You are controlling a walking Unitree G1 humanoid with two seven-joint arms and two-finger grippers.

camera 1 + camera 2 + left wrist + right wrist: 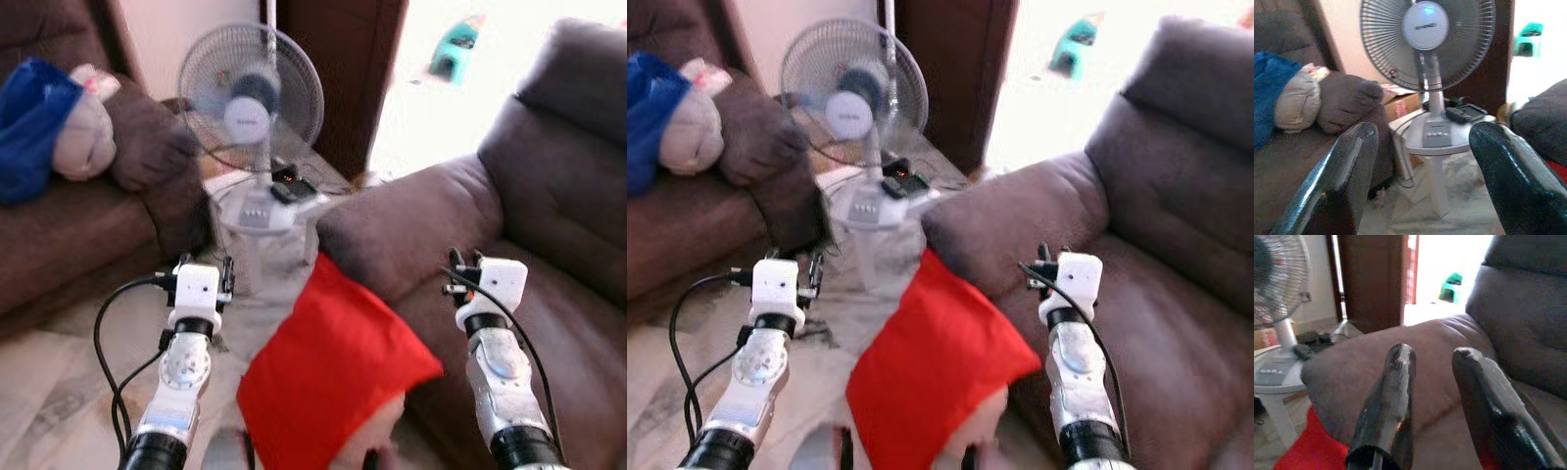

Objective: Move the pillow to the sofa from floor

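Left eye view: red pillow leans against the sofa armrest, low between both arms.
Left gripper: fingers spread wide, empty, beside the pillow.
Right gripper: fingers parted, empty, above the armrest.

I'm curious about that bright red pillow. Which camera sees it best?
The left eye view: the red pillow appears almost whole, leaning against the sofa armrest. The right eye view shows nearly the same. Each wrist view catches just a red sliver at its edge.
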